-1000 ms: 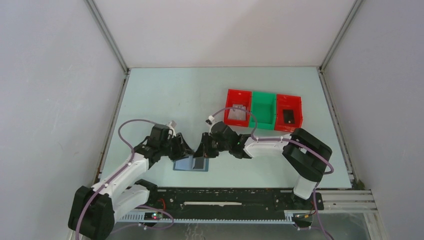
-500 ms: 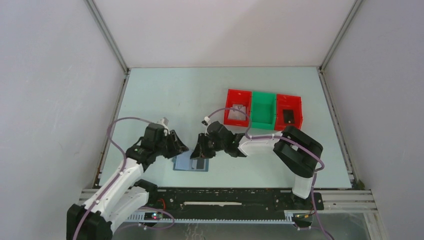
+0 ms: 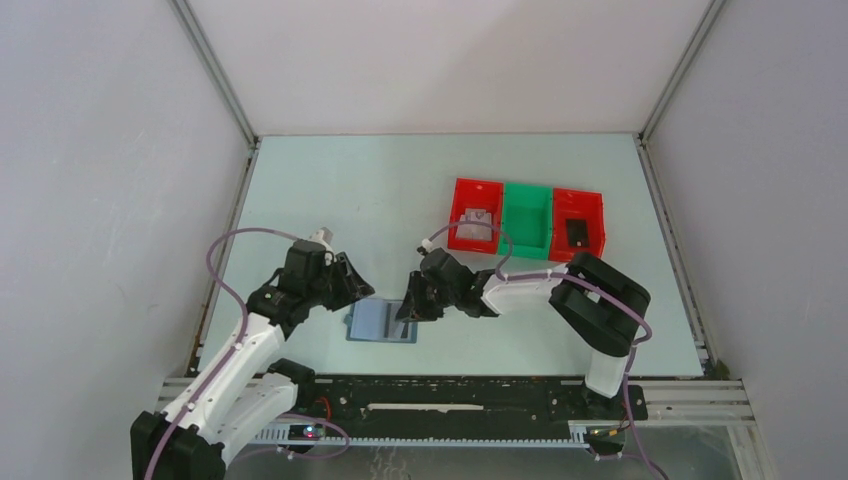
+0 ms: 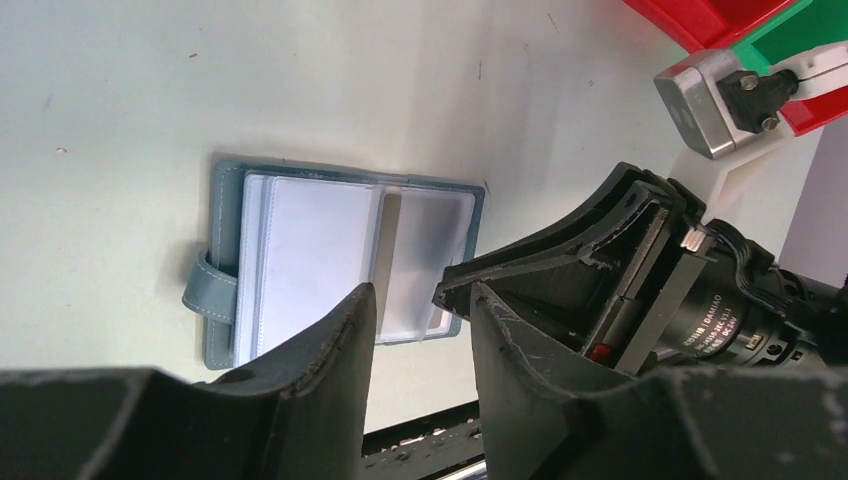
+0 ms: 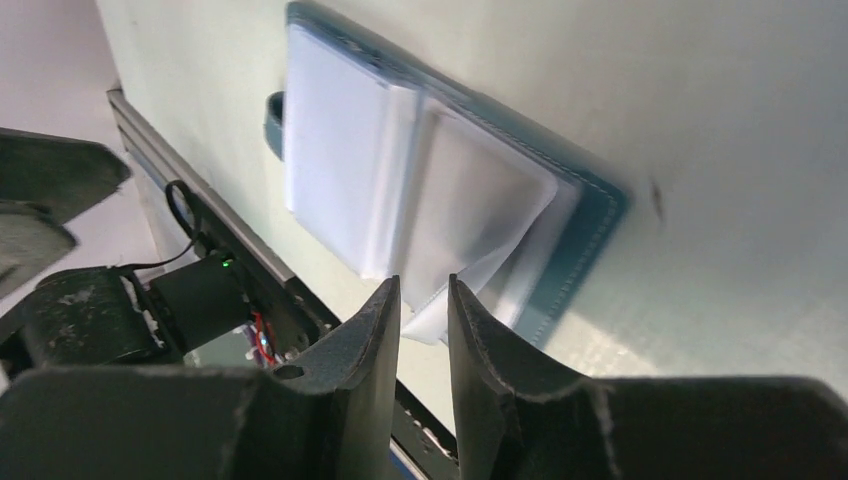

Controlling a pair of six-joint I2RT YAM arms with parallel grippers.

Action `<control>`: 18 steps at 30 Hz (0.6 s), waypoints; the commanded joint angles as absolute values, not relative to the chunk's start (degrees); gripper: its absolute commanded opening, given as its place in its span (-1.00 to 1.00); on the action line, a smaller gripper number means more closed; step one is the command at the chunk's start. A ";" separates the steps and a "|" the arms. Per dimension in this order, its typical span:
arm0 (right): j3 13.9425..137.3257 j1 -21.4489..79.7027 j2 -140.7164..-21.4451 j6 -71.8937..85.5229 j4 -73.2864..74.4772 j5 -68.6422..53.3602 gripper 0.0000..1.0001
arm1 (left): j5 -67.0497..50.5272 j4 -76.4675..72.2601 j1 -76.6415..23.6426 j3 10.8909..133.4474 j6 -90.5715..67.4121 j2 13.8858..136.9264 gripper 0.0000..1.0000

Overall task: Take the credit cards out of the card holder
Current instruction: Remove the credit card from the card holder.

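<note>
Right fingers (image 5: 360, 350), slightly parted, at card holder's (image 5: 330, 170) edge; left fingers (image 4: 320, 350) open nearby.

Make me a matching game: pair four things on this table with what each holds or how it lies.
1 soft teal card holder
2 left-hand red plastic bin
3 green plastic bin
4 right-hand red plastic bin

a holds a black card
b lies open
c holds a silvery card
d looks empty

Pairs: 1b, 2c, 3d, 4a
</note>
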State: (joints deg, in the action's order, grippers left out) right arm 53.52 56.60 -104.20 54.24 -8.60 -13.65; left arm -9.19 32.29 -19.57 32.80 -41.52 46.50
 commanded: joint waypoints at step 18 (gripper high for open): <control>49.75 56.82 -100.63 57.39 -7.74 -9.38 -0.33 | -11.44 28.97 -19.16 32.38 -40.44 48.52 -0.10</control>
